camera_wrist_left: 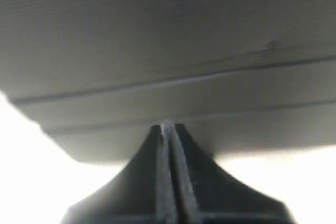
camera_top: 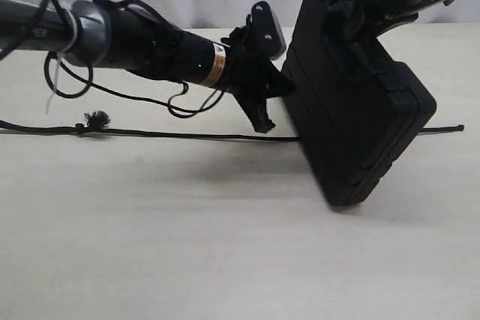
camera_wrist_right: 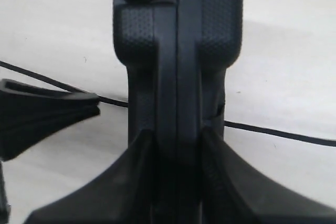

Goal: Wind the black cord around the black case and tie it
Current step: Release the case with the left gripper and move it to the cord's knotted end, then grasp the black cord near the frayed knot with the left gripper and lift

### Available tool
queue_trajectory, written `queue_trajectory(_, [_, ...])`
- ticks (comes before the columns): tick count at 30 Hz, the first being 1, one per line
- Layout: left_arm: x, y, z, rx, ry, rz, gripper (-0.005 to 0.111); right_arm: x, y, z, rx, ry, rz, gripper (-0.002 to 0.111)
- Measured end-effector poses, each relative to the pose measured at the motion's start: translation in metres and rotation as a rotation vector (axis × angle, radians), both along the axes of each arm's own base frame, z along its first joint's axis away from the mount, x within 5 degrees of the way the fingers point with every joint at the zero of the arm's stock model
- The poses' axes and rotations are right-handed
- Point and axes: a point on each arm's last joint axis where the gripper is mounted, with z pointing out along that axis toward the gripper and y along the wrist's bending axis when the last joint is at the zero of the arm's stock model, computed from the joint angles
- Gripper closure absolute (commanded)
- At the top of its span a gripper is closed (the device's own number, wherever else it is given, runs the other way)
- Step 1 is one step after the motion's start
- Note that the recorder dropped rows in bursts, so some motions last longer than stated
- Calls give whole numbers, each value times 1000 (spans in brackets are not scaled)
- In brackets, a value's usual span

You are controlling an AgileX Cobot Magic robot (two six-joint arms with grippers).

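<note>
black case (camera_top: 360, 110) tilted, clamped by right hand (camera_wrist_right: 176, 142); left hand (camera_wrist_left: 167, 129) closed

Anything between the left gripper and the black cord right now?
Nothing visible. The shut left gripper hangs well above the black cord, with open air between them. Further right the cord disappears behind the tilted black case, which the right gripper clamps.

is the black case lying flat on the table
No, the black case stands tilted on one lower corner on the table, its top edge raised.
</note>
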Motion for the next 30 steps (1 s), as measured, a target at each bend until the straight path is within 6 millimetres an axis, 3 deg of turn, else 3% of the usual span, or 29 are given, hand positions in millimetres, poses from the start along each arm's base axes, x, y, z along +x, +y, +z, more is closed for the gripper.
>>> queue_trajectory(6, [34, 76, 45, -128, 94, 239, 107, 0, 0, 0, 2, 2, -9, 104])
queue_trajectory(7, [42, 100, 58, -158, 95, 324, 107, 0, 0, 0, 2, 2, -9, 104])
queue_trajectory(8, [46, 111, 63, -169, 91, 371, 107, 0, 0, 0, 2, 2, -9, 104])
queue_trajectory(9, [54, 138, 75, -178, 59, 523, 107, 0, 0, 0, 2, 2, -9, 104])
queue_trajectory(10, [56, 149, 79, -170, 34, 602, 107, 0, 0, 0, 2, 2, -9, 104])
queue_trajectory(13, [53, 209, 79, 94, -256, 1159, 107, 0, 0, 0, 2, 2, -9, 104])
queue_trajectory(15, [50, 226, 70, 286, -326, 1245, 107, 0, 0, 0, 2, 2, -9, 104])
queue_trajectory(18, [47, 243, 48, 386, -139, 1277, 107, -1, 0, 1, 1, 5, -8, 104])
queue_trajectory(20, [47, 258, 22, 444, 147, 1241, 107, -1, -1, 1, -3, 8, -7, 104])
queue_trajectory(22, [45, 267, 2, 467, 446, 1083, 107, -1, -1, 1, -4, 9, -7, 104])
queue_trajectory(23, [41, 266, -8, 451, 578, 925, 106, -2, -1, 1, -4, 11, -7, 104])
queue_trajectory(26, [37, 255, -21, 425, 658, 681, 93, -2, -1, 1, -4, 11, -7, 104])
queue_trajectory(30, [36, 240, -29, 513, 576, 455, 61, -2, -1, 1, -4, 11, -7, 104])
